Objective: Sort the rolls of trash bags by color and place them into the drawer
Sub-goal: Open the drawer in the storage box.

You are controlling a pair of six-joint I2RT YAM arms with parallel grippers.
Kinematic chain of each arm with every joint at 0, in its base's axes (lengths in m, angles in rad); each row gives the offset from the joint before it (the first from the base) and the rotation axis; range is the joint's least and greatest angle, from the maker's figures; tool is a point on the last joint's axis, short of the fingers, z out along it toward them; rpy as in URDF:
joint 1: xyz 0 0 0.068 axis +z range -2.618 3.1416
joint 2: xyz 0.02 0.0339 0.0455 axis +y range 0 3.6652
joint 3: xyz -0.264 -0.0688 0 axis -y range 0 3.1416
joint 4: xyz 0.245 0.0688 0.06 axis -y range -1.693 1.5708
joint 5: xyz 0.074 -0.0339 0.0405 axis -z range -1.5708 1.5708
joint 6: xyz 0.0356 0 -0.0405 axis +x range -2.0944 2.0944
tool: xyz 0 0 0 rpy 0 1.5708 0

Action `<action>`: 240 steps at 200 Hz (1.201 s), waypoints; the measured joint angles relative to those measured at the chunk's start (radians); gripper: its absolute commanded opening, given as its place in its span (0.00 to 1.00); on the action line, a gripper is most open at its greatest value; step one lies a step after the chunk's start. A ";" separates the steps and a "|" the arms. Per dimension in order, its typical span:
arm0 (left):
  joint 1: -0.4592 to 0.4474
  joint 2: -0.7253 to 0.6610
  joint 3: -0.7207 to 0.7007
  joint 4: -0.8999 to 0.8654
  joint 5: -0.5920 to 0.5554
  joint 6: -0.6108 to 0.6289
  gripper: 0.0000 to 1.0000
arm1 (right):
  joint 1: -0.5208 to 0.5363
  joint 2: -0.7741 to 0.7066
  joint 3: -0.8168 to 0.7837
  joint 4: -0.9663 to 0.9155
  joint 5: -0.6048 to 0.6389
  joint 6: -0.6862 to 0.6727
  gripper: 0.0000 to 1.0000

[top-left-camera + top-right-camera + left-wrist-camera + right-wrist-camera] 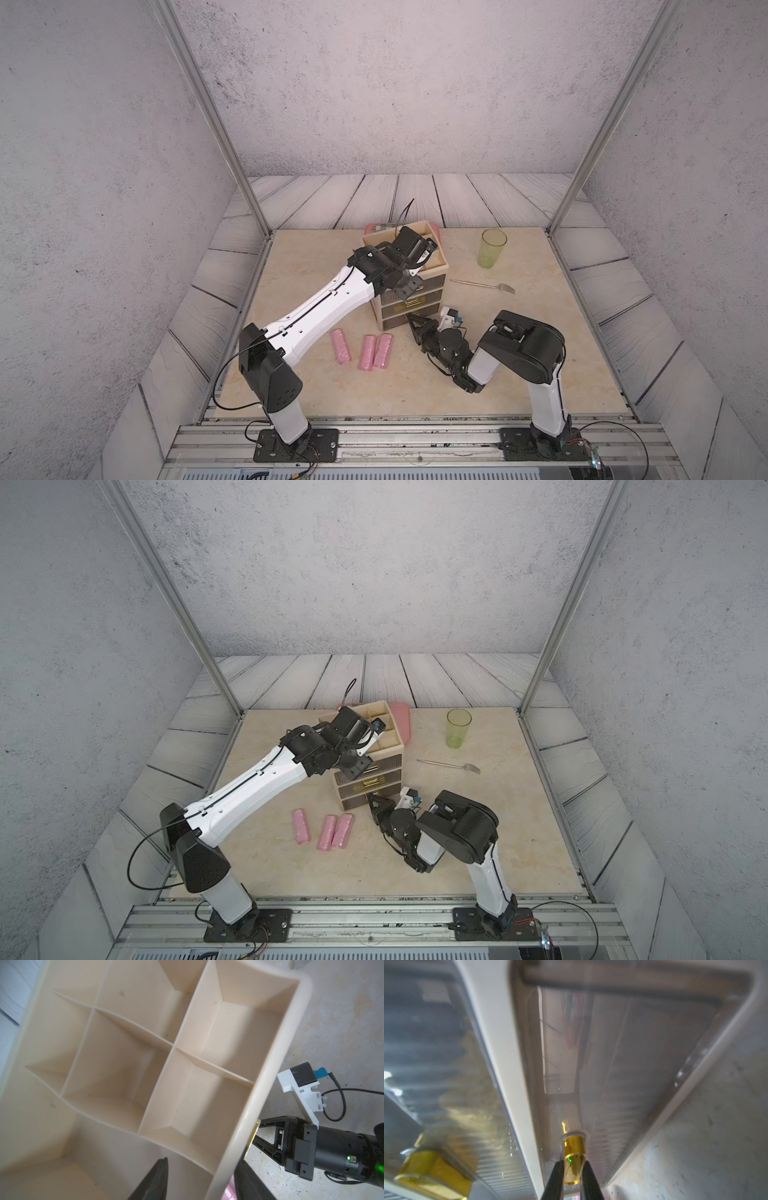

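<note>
Pink rolls of crinkly plastic trash bags (pixel 368 353), three of them, are lying loose on the desk (pixel 316 399), outside both claws. The right claw (pixel 572 1165) is pinching the round gold knob (pixel 573 1147) of the bottom drawer (pixel 643 1064) in the small beige plastic cabinet with ribbed translucent drawers (pixel 432 309). Its jaws are closed tight on the knob, and the drawer is looking flush with the cabinet front. The left claw (pixel 200 1169) is hanging at the cabinet's compartmented top tray (pixel 270 1068), jaws apart. One finger is inside the front wall and one outside, not yet clamping it.

The step in hand is probably opening the bottom drawer while bracing the cabinet. The next move is calling for a straight pull away from the cabinet front, with the left claw closing on the tray wall so the light cabinet is not sliding along. The rolls are waiting just off the cabinet's front corner on the left arm's side, near the right claw but apart from it.
</note>
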 measured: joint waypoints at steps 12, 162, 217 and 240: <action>-0.006 0.000 0.000 0.002 0.004 0.000 0.54 | 0.000 -0.011 -0.015 -0.001 -0.001 0.000 0.08; -0.022 0.004 -0.042 0.063 0.039 0.000 0.52 | -0.005 -0.072 -0.150 0.053 -0.019 0.007 0.08; -0.022 -0.005 -0.071 0.107 0.030 -0.001 0.52 | -0.021 -0.072 -0.182 0.088 -0.055 0.027 0.08; -0.022 -0.005 -0.071 0.108 0.030 -0.001 0.52 | -0.021 -0.076 -0.195 0.094 -0.060 0.025 0.08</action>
